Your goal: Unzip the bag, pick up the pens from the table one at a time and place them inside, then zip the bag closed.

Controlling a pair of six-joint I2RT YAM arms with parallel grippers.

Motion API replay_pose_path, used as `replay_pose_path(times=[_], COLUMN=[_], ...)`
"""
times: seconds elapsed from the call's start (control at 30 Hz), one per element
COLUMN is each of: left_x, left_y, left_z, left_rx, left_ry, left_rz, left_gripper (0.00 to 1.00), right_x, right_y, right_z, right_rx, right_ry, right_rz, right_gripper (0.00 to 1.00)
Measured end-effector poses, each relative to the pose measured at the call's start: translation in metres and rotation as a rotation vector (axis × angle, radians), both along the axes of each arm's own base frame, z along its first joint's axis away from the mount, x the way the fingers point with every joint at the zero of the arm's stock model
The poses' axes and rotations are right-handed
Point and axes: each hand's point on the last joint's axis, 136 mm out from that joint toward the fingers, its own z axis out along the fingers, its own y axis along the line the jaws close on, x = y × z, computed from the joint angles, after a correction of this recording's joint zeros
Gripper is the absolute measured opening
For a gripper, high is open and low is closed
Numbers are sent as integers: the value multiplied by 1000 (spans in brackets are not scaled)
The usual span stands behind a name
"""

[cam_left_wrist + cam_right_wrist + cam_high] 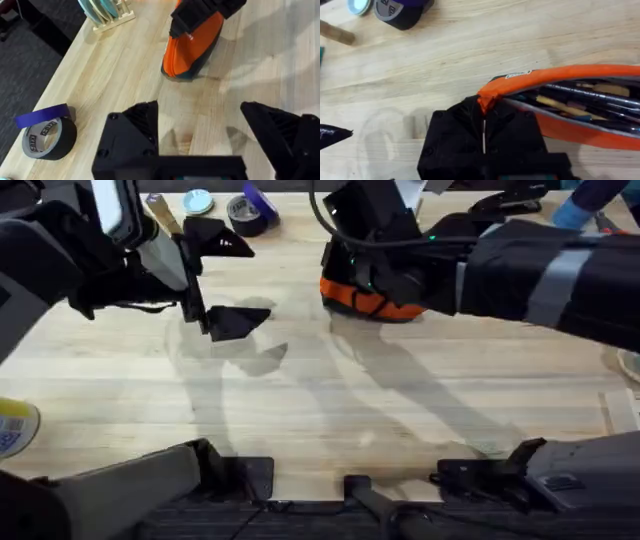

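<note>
Orange fabric pouch open, pinched at one end by the right arm

Orange fabric with a dark navy base, the oblong pencil bag [372,298] lies at about one o'clock on the light wood plank table [330,400], its zipper parted so that pens [580,97] show inside; the right gripper [484,134] has its black fingers closed tight on the bag's end tab, while the left gripper [200,132] hangs with its jaws wide apart and empty over bare wood near ten o'clock. The likely trouble: a pull along the zipper could drag or tip the light bag, since nothing else steadies it, and the pinch on thin fabric may slip. A roll of black tape [49,141] with a blue strip sits at eleven o'clock, near a small round lid [198,201].
</note>
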Motion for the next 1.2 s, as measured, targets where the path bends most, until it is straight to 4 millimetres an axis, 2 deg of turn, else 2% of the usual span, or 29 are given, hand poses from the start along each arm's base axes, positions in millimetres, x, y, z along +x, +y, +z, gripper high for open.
replay_pose_path(times=[1.2], left_x=[5], left_y=[-1], left_z=[6], left_rx=[-12], left_ry=[-46], left_rz=[-7], left_gripper=[995], right_x=[-1], right_y=[-2], right_z=[14], right_rx=[10], right_ry=[-28], right_rz=[11], right_gripper=[30])
